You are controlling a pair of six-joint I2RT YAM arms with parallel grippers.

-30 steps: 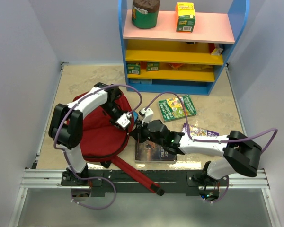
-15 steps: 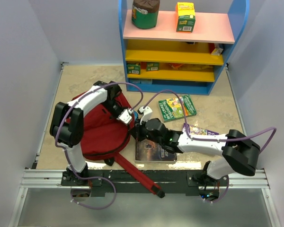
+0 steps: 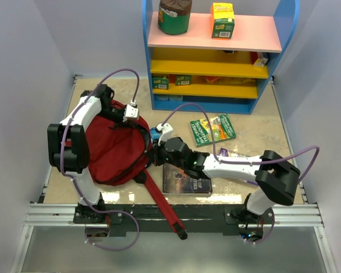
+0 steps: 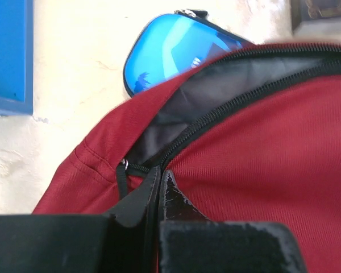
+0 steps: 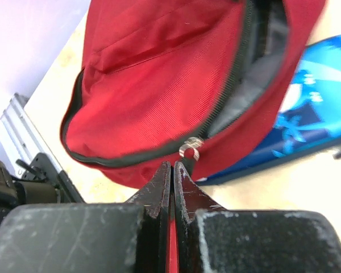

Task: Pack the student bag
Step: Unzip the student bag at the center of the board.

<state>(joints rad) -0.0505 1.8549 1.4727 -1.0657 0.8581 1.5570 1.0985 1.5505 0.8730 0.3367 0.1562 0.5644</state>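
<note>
The left gripper (image 4: 161,173) was shut tight; its tips pressed on the student bag (image 4: 261,148) right at the end of the open zip, just beside a small zip pull (image 4: 124,165); I could not tell if any cloth was pinched between them. The right gripper (image 5: 171,166) was shut too; a thin line of the red strap beyond showed between its fingers, and its tips were at the zip's pull; a silver ring (image 5: 188,151) on the zip sat just above its tips.

The bag lay on the left part of the table (image 3: 256,136), with the left gripper at its far side and the right gripper at its right side; its zip was open, and only grey lining showed inside. A blue pencil case (image 4: 170,51) lay outside the bag, touching its edge; a long red strap (image 3: 162,207) ran out to the near edge.

Only the top view showed the rest; a dark book (image 3: 186,181) and a green book (image 3: 212,129) lay on the table to the right of the bag; a shelf (image 3: 146,57) stood at the back, with a green tin (image 3: 174,16) and a yellow box (image 3: 222,20) on its top board, and small green boxes (image 3: 162,81) on a lower yellow board.
</note>
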